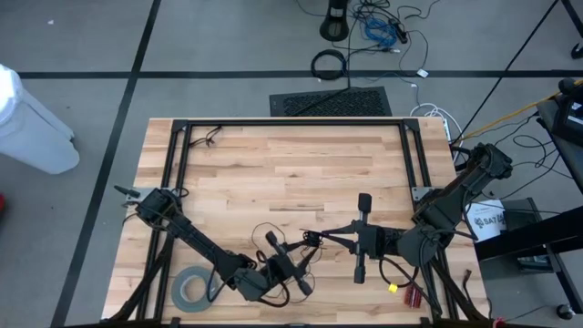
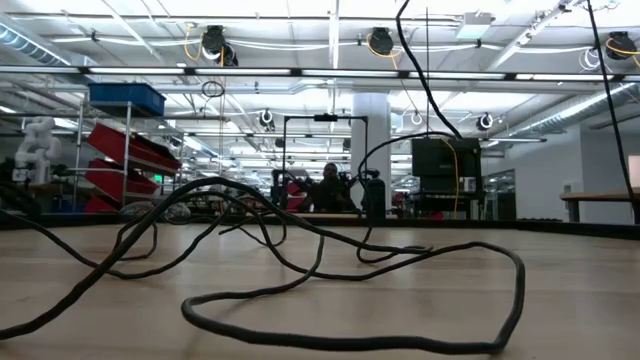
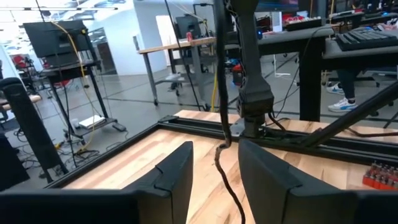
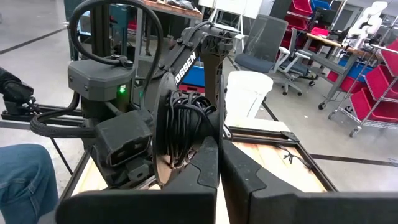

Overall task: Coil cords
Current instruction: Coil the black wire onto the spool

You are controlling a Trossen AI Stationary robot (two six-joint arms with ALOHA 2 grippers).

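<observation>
High above the table, the left gripper (image 3: 214, 171) stands parted around the limp, light cords (image 3: 225, 177), best pinched mid-strand; the right gripper (image 4: 220, 165) is clenched.

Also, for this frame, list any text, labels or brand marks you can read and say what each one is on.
"OSSEN" reads in white letters on the left arm in the right wrist view; any letters before it are hidden.
"SATA", partly visible, is on the white sheet beside the right arm; the rest of that sheet is too small to read.
Nothing else is readable; no text shows on the cords or the tape roll.
</observation>
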